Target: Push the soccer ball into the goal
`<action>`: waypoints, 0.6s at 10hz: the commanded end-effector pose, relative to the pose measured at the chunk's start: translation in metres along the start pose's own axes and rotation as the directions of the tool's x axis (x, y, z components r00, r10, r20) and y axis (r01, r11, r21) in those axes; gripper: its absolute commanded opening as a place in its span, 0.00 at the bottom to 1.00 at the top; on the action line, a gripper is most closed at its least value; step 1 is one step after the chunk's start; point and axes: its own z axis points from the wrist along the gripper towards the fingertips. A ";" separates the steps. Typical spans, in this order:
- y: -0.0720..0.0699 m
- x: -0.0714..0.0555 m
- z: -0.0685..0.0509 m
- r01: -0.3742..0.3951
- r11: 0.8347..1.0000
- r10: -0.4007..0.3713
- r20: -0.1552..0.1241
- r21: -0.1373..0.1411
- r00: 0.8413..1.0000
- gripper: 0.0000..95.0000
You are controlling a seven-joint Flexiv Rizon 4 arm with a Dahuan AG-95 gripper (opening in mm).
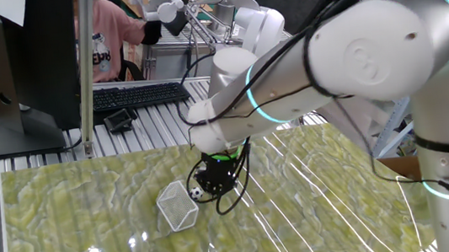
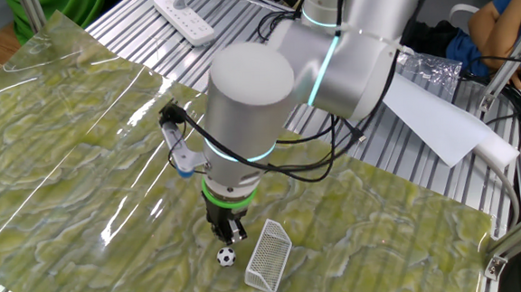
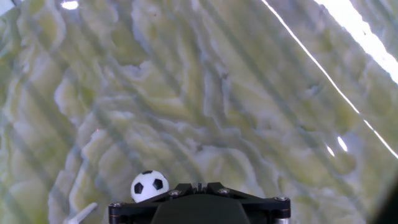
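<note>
Gripper [image 2: 229, 231], closed and empty, stands beside soccer ball [image 2: 226, 256] near goal [image 2: 269, 255] mouth.

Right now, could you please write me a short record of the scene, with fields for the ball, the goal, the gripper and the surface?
ball: soccer ball, white with black patches, on the mat, outside the goal
goal: small white netted goal, beside the ball
gripper: gripper shut, pointing down, right next to the ball; holding nothing
contact: cannot tell whether the gripper touches the ball
surface: green patterned mat over a ribbed metal table
task state: ball not yet in the goal
</note>
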 end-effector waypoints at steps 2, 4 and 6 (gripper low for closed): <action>0.001 -0.002 0.002 -0.020 1.000 0.020 -0.002 -0.007 1.000 0.00; 0.000 -0.002 0.002 -0.024 0.999 0.023 -0.028 -0.038 0.999 0.00; 0.000 -0.003 0.002 0.012 0.999 -0.013 -0.021 -0.041 1.000 0.00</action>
